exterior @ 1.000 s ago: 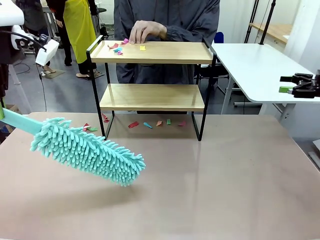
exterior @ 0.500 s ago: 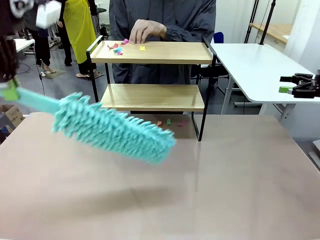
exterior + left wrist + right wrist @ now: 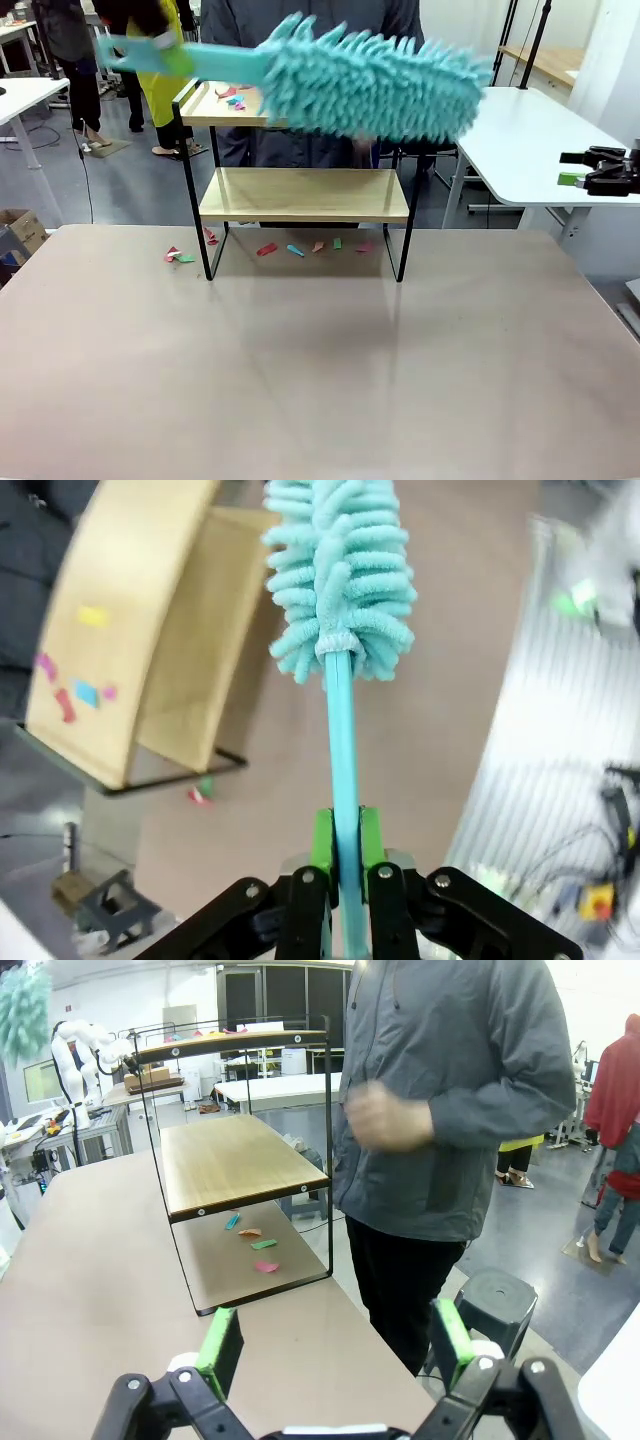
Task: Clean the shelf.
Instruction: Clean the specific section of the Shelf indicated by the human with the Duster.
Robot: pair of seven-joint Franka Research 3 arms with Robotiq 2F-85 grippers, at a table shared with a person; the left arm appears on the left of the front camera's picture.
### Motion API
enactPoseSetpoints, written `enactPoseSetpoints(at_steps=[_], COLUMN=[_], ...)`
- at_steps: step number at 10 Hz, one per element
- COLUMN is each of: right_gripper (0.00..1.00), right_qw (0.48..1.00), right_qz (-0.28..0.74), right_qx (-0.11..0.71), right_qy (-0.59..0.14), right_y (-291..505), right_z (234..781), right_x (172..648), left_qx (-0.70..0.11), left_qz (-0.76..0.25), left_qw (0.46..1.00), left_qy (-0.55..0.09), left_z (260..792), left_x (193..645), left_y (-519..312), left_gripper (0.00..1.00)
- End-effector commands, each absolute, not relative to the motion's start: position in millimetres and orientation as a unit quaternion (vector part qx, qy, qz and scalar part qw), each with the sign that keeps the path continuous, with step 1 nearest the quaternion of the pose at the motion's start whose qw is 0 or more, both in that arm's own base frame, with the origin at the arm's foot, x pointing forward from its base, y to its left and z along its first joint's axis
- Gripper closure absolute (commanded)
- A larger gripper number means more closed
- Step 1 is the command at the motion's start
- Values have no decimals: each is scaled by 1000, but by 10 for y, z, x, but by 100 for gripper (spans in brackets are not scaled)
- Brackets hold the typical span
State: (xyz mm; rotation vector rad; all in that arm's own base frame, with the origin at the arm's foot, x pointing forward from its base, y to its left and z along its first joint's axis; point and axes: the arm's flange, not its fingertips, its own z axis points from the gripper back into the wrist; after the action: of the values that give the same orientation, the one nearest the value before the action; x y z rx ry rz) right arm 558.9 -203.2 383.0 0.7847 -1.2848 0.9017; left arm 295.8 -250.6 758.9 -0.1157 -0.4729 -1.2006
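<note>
The shelf stands at the table's far side, with coloured paper scraps on its top board. My left gripper is shut on the handle of a teal fluffy duster. In the front view the left gripper holds the duster level, with its head in front of the top board and blurred by motion. My right gripper is open with nothing in it, and sits at the far right. From that side it looks along the shelf.
More scraps lie on the brown table under and left of the shelf. A person in a grey jacket stands behind the shelf, one hand held at the body. A white table stands to the right.
My left arm has swung the duster up from low over the table's left side to the level of the shelf's top board. The person's hand has left the top board.
</note>
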Motion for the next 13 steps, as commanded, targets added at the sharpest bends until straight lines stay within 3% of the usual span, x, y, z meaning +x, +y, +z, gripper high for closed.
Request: enactPoseSetpoints(at_steps=[1,3,4,5,8,11,13], right_gripper=[0,0,0,0,0,0,0], right_qw=[637,637,637,637,637,637,637], right_qz=[397,397,397,397,397,397,397], right_qx=[343,343,343,343,343,343,343], right_qy=[-565,-565,-565,-565,-565,-565,-565], right_y=[-2009,-2009,-2009,-2009,-2009,-2009,-2009], right_z=[3859,3859,3859,3859,3859,3859,3859], right_x=[5600,5600,5600,5600,5600,5600,5600], left_qx=[-72,-85,-85,-79,-85,-67,-56], left_qz=[-494,-473,-467,-483,-477,-335,-251], left_qw=[818,818,836,817,823,857,880], left_qy=[-286,-316,-275,-303,-296,-385,-399], left_z=[7521,7559,7547,7513,7449,7217,7091], left_x=[3216,3476,3560,3436,3563,3835,4078], left_y=[-2765,-2971,-3016,-2926,-3008,-3442,-3744], left_gripper=[87,87,87,87,87,87,87])
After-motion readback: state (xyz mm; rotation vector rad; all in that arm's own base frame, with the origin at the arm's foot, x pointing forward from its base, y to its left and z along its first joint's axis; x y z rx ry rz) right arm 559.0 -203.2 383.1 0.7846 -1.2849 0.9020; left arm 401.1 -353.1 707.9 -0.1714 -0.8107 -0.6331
